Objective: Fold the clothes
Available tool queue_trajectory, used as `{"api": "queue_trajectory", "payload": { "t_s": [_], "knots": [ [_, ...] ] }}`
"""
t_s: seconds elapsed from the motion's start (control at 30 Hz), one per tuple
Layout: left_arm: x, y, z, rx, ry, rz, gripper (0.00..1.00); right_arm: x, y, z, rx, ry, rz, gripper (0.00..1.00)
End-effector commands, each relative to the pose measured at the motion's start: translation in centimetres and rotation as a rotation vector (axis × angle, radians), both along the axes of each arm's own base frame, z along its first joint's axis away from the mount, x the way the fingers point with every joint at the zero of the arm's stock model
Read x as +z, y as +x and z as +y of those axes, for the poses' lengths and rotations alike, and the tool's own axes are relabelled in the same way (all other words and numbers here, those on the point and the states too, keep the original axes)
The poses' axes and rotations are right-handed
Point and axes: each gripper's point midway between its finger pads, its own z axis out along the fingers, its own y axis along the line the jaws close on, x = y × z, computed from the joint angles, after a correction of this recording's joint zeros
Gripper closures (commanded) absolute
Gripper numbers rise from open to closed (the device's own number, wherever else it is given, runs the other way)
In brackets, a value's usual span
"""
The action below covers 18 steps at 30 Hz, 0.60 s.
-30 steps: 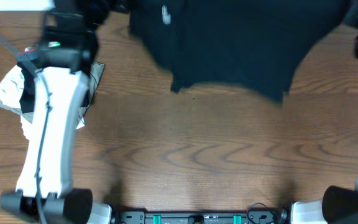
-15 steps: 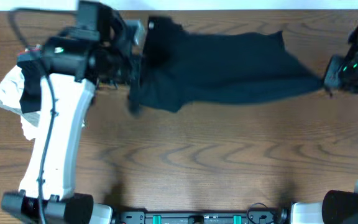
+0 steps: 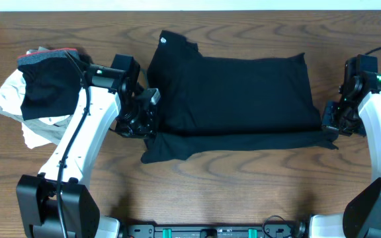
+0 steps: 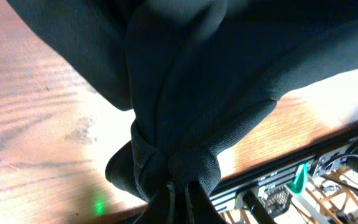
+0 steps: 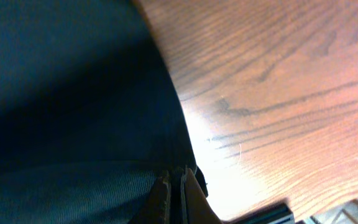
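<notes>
The black garment (image 3: 237, 92) lies spread across the middle of the worktop (image 3: 230, 192), with a lower layer showing along its near edge. It looks light and limp, likely to sag wherever it isn't held, so corners and hems seem the places to grip. The left gripper (image 3: 143, 122) has its jaws pinched on a bunched left corner, and the right gripper (image 3: 327, 124) has its jaws nipped on the right edge. Overhead gives the whole outline and a heap of other clothes (image 3: 35, 92) far left; only the wrist views show cloth caught between the jaws
</notes>
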Motion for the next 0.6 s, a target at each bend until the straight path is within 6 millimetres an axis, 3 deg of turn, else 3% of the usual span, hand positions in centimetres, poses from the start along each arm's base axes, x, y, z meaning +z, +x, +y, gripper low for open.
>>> {"api": "queue_trajectory", "payload": {
  "t_s": [0.0,0.17,0.43,0.57],
  "knots": [
    [0.2,-0.3,-0.4,-0.007,-0.026,0.003,0.94,0.1,-0.3,-1.2,-0.077,-0.051,-0.006,0.99],
    [0.7,-1.2,-1.7,-0.019,-0.093,0.04,0.94,0.2,-1.3,-1.5,-0.108,-0.077,0.032,0.99],
    [1.9,-6.3,-2.5,-0.094,-0.054,0.203,0.94,0.9,-4.2,-2.4,-0.187,-0.153,0.132,0.99],
    [2.6,-6.9,-3.1,-0.128,-0.058,0.172,0.94,0.9,-4.8,-2.2,-0.187,-0.15,0.156,0.99]
  ]
}}
